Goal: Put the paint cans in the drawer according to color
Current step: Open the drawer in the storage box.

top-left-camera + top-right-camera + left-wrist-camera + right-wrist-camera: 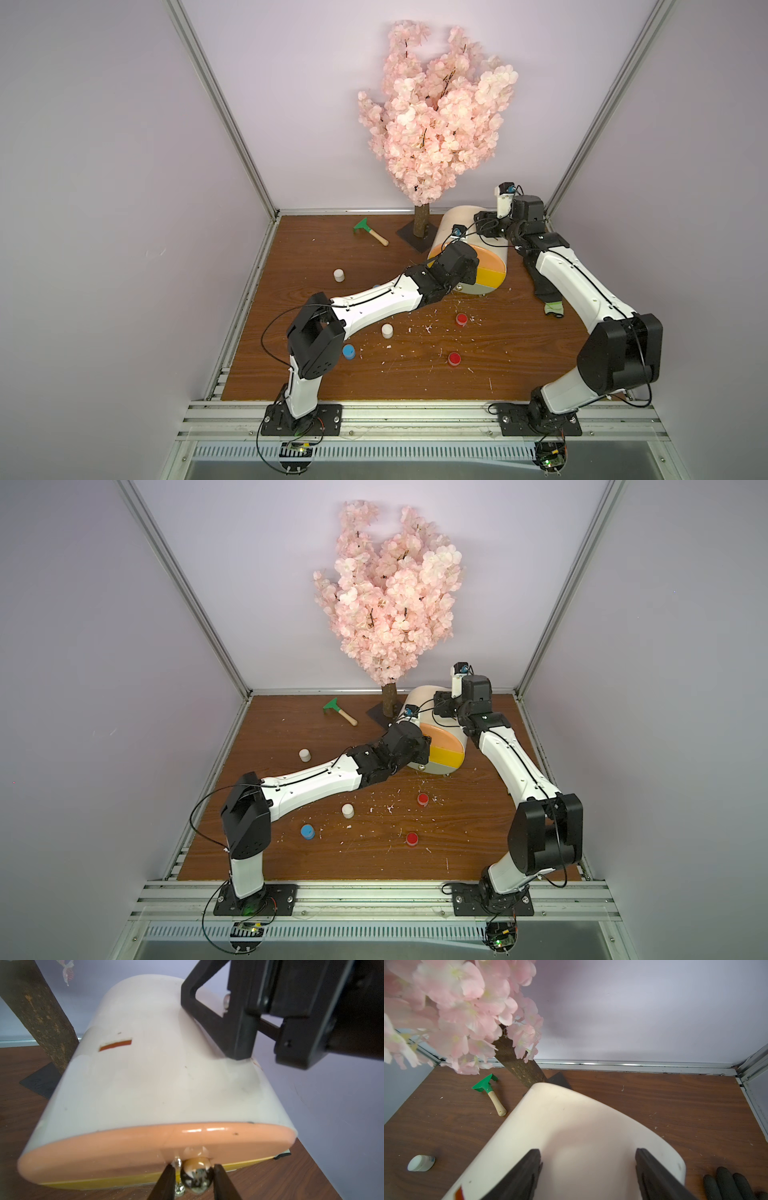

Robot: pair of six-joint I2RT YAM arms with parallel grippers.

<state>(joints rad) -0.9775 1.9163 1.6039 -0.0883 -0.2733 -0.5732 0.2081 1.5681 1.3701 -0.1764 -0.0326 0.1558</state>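
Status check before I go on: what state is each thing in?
Drawers: all three shut.
Left gripper: jaws flank top knob, grip unclear.
Right gripper: open, resting on cabinet.
Red cans, white cans, blue can: upright, loose on table.
Rake: lying flat.
Tree: upright.

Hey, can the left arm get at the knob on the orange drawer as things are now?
Likely yes. The left tool has a finger on each side of the knob on the orange drawer, with nothing between. The right tool sits open on top of the cabinet, clear of its front.
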